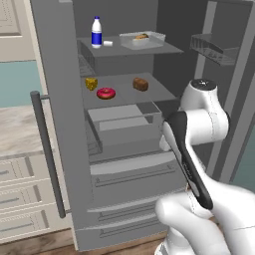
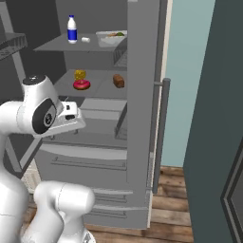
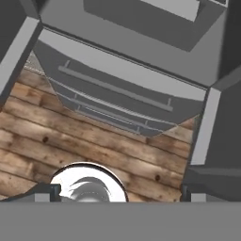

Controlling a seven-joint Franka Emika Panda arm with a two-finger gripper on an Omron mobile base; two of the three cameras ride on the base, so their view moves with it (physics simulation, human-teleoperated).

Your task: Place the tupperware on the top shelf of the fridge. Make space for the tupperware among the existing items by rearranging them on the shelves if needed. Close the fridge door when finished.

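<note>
Nearest the base, we are seeing the arm folded back in front of the fridge (image 1: 124, 199), with the tool (image 3: 115, 193) pointing down at the wood floor (image 3: 70, 141) and the three wide drawer fronts (image 3: 117, 89). Its two dark fingertips (image 3: 44, 192) are standing at opposite edges of the hand view, so we are reading the tool as spread wide and carrying nothing.

Beyond the arm, both fridge doors are standing open. On the middle shelf (image 1: 159, 92) we are finding the yellow cheese wedge (image 1: 91, 83), the red doughnut (image 1: 105, 93) and the brown loaf chunk (image 1: 140, 84), each apart from the others.

Farthest back, the tupperware (image 1: 142, 40) is already resting on the top shelf (image 1: 169, 49), toward its right side. The white bottle (image 1: 96, 32) is standing upright at the left with the small white block (image 1: 107, 44) just beside it, both apart from the tray.

We are judging placement complete and door closing as the step in hand. The next move is calling for the tool to reach the outer face of one open door, such as the left door (image 1: 60, 99), and swing it shut, then the other, keeping the arm out of the cavity.
</note>
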